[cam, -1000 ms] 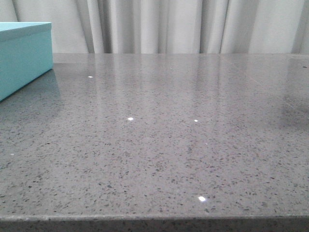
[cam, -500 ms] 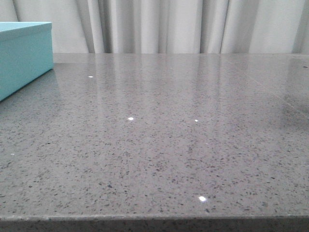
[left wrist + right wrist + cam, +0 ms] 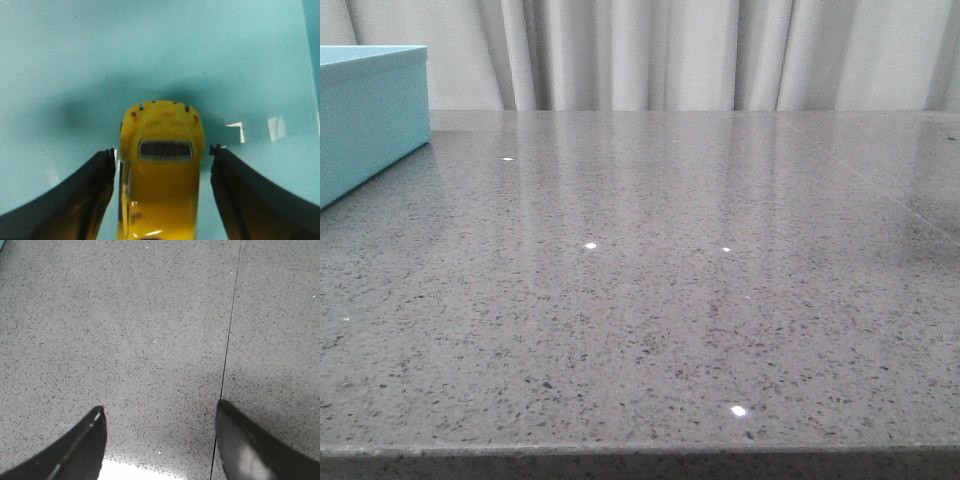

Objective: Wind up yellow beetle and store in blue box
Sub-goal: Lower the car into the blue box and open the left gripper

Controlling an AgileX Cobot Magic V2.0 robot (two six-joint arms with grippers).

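The yellow beetle (image 3: 161, 185) sits between my left fingers (image 3: 97, 187), over a turquoise surface that fills the left wrist view, the blue box (image 3: 150, 55). Those fingers stand apart, with a narrow gap showing on each side of the car, so they do not clamp it. My right fingers (image 3: 87, 447) are spread wide, with nothing between them, above the grey speckled table (image 3: 150, 330). In the front view the box (image 3: 370, 115) stands at the table's (image 3: 670, 300) far left.
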